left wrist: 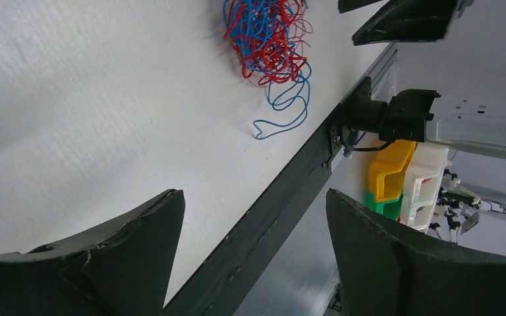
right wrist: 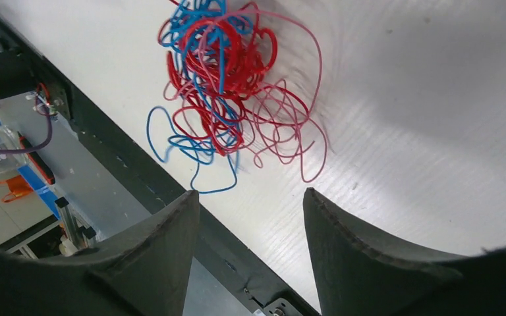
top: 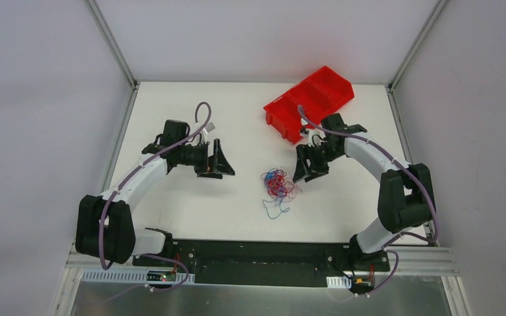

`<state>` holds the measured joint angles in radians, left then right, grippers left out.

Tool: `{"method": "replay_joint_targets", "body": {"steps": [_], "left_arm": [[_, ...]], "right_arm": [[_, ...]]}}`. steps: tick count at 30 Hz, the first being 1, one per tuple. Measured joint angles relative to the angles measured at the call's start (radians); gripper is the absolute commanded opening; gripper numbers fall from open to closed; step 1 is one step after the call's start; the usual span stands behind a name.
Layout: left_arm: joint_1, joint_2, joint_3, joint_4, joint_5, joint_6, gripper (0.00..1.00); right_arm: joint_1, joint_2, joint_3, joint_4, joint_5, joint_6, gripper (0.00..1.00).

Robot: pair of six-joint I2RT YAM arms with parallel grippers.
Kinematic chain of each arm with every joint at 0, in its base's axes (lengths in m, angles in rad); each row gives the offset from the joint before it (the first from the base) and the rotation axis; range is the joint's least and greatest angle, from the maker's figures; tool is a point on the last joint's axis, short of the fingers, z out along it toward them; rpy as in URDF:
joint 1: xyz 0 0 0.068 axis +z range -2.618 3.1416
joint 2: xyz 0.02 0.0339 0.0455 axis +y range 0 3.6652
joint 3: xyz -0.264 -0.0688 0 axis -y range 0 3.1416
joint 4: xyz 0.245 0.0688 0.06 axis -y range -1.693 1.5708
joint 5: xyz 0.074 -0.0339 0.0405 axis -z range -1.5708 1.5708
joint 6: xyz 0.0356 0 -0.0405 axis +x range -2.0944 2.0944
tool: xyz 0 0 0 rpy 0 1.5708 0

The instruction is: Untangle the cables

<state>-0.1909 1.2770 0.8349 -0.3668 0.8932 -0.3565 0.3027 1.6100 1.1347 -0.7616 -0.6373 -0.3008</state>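
Red and blue hair-thin curly cables (top: 278,184), knotted into one loose clump on flat white tabletop (top: 191,204). Mostly red strands in the knot, with blue loops trailing out toward the black front rail (top: 257,253).

Left gripper (top: 219,160): black two-finger jaws spread wide, nothing between them, nothing touched. From the left wrist view: cables (left wrist: 267,39) well ahead of the left gripper (left wrist: 253,197), a little to one side of the gap and well apart from both fingertips (left wrist: 165,210). Beyond the rail, past the right-hand finger: yellow plastic bin (left wrist: 389,174) stacked on green plastic bin (left wrist: 382,205), with a white container (left wrist: 428,178) just beside them.

Right gripper (top: 306,166): jaws parted, less wide than the left pair, gripping nothing. From the right wrist view: cables (right wrist: 230,85) straight ahead of the right gripper (right wrist: 250,194), near but apart from both fingertips (right wrist: 178,217). Lowest blue loop nearest the left-hand finger, one long red loop swinging toward the right-hand finger.

Red open-top plastic bin (top: 309,102) behind the right jaws, on the side away from the clump.
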Motion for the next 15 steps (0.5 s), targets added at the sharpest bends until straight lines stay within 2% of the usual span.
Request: {"method": "replay_joint_targets", "body": {"steps": [3, 6, 9, 15], "left_arm": [[-0.055, 0.063, 0.000, 0.096, 0.016, -0.048, 0.66], [-0.109, 0.162, 0.000, 0.201, 0.019, -0.108, 0.61], [-0.166, 0.280, 0.009, 0.310, 0.016, -0.159, 0.65], [-0.278, 0.486, 0.080, 0.463, -0.002, -0.240, 0.65]], "right_arm": [[0.000, -0.025, -0.052, 0.047, 0.036, 0.030, 0.60], [0.000, -0.055, -0.083, 0.119, 0.058, 0.075, 0.60], [0.002, -0.072, -0.119, 0.206, 0.059, 0.130, 0.60], [0.025, -0.053, -0.168, 0.326, 0.071, 0.203, 0.60]]}}
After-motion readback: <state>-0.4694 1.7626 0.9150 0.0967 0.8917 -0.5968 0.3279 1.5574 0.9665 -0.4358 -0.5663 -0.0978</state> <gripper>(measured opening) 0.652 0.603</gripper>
